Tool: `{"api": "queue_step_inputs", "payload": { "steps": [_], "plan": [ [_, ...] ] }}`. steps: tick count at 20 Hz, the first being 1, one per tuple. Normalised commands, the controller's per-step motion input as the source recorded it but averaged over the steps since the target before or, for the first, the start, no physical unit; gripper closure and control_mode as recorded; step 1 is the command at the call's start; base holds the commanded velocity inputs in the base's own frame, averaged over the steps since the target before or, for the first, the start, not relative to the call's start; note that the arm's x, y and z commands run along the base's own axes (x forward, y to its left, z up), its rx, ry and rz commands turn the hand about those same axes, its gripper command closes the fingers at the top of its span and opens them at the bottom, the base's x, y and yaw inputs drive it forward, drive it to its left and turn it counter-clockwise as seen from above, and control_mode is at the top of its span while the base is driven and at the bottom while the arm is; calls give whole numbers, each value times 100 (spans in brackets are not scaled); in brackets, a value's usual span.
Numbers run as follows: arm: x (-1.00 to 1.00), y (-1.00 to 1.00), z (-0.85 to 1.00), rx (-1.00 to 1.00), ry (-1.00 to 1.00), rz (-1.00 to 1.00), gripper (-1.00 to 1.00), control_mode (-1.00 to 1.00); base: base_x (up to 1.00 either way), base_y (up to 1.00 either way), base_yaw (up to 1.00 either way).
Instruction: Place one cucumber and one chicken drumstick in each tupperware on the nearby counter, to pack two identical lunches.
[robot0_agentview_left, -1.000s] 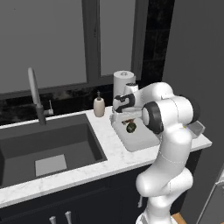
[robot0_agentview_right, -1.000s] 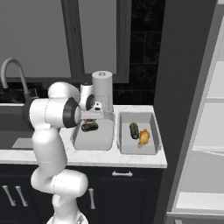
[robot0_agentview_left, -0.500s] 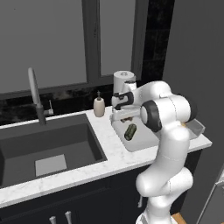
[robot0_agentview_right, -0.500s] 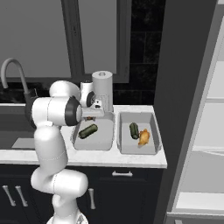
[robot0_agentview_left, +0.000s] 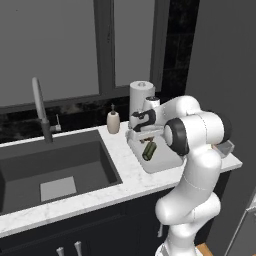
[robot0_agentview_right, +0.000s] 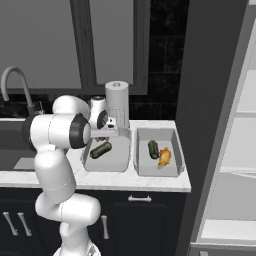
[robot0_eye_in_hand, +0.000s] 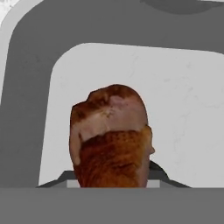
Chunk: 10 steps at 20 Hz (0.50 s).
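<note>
over the left tupperware (robot0_agentview_right: 107, 162) (cucumber (robot0_agentview_right: 101, 150) inside), gripper (robot0_agentview_right: 103, 133) clamps drumstick (robot0_eye_in_hand: 111, 135).

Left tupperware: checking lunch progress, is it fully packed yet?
Not yet. The left tupperware holds one cucumber; the chicken drumstick sits in the claw above it.

Matt grey plastic tupperware (robot0_agentview_right: 107, 162), rough browned drumstick (robot0_eye_in_hand: 111, 135), marble-look counter (robot0_agentview_right: 95, 179)

You'll see the brown chicken drumstick (robot0_eye_in_hand: 111, 135) at the hand view's centre, above a grey tupperware (robot0_agentview_right: 107, 159) holding a dark green cucumber (robot0_agentview_right: 101, 150) lying flat.

In the right base view's centre right, the second tupperware (robot0_agentview_right: 159, 161) holds a cucumber (robot0_agentview_right: 153, 149) beside an orange drumstick (robot0_agentview_right: 164, 156), on the white counter (robot0_agentview_right: 150, 182).
</note>
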Motion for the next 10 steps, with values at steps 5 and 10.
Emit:
{"api": "queue_step_inputs", "payload": {
  "steps": [5, 10],
  "plan": [
    [0, 0, 0, 0, 0, 0, -100, -100, 0, 0, 0],
    [0, 0, 0, 0, 0, -1, -100, -100, 0, 0, 0]
  ]
}}
